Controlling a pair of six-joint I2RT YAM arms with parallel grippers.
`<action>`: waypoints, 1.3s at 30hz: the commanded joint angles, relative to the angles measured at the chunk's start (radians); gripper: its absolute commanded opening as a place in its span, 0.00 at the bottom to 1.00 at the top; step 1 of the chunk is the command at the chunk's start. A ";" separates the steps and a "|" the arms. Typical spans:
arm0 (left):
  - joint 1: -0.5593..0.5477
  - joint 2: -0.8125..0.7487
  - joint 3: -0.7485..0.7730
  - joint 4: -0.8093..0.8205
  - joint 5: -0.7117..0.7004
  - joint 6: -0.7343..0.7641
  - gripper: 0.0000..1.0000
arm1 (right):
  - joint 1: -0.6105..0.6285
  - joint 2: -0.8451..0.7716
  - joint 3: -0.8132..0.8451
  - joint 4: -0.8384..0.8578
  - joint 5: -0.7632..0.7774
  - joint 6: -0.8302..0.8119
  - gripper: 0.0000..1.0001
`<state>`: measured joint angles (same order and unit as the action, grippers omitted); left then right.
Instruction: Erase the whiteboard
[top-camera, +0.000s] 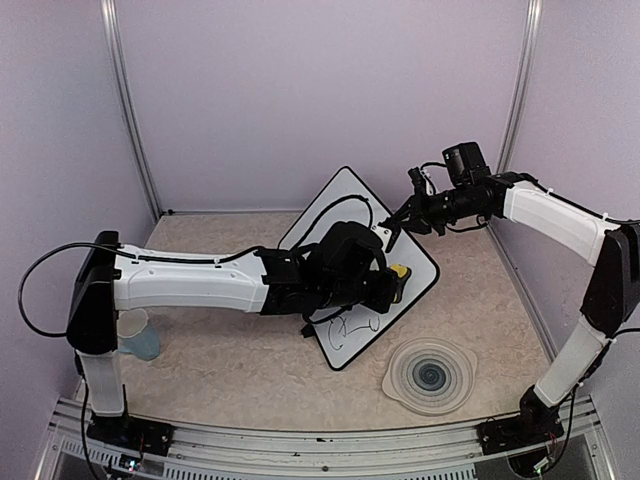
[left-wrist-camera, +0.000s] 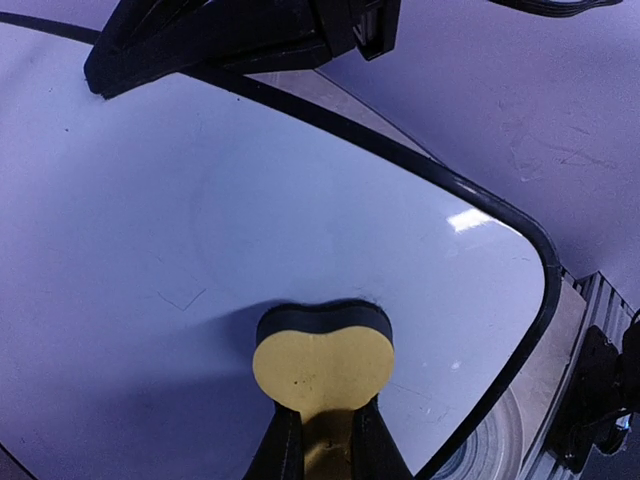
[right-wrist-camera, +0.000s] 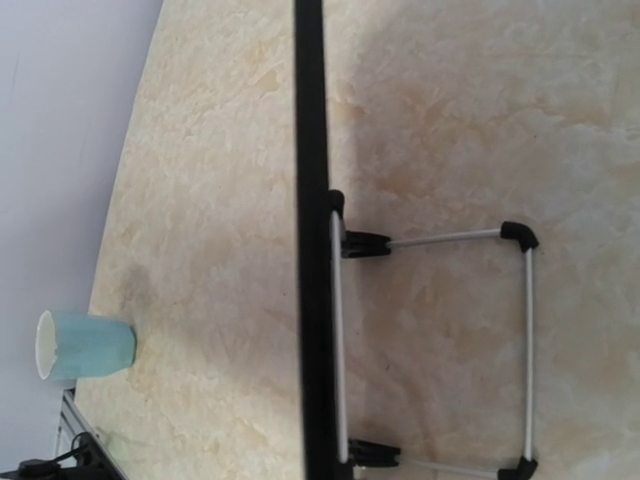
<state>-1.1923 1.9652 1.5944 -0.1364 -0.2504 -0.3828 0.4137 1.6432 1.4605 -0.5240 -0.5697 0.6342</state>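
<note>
on whiteboard | left hand holds yellow eraser | right hand grip unclear

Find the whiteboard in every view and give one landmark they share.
Top external: whiteboard, centre, a tilted diamond.
Left wrist: fills most of the picture.
Right wrist: edge-on, a black vertical strip left of centre.
Shared landmark: its black frame.

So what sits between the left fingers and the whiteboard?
A yellow heart-shaped eraser, gripped by the left fingers, its dark pad facing the whiteboard; clearest in the left wrist view.
</note>
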 joint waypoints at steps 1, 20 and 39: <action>0.032 0.058 -0.069 -0.002 0.048 -0.036 0.00 | 0.037 0.006 -0.021 -0.009 -0.038 0.066 0.00; 0.322 -0.066 -0.612 0.274 0.204 -0.374 0.00 | 0.037 0.003 -0.029 -0.001 -0.045 0.065 0.00; 0.239 -0.018 -0.416 0.206 0.313 -0.179 0.00 | 0.036 0.002 -0.040 0.004 -0.021 0.074 0.00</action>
<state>-0.7998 1.9343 1.2034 0.0330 -0.0349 -0.6437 0.4137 1.6333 1.4456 -0.4911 -0.5610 0.6971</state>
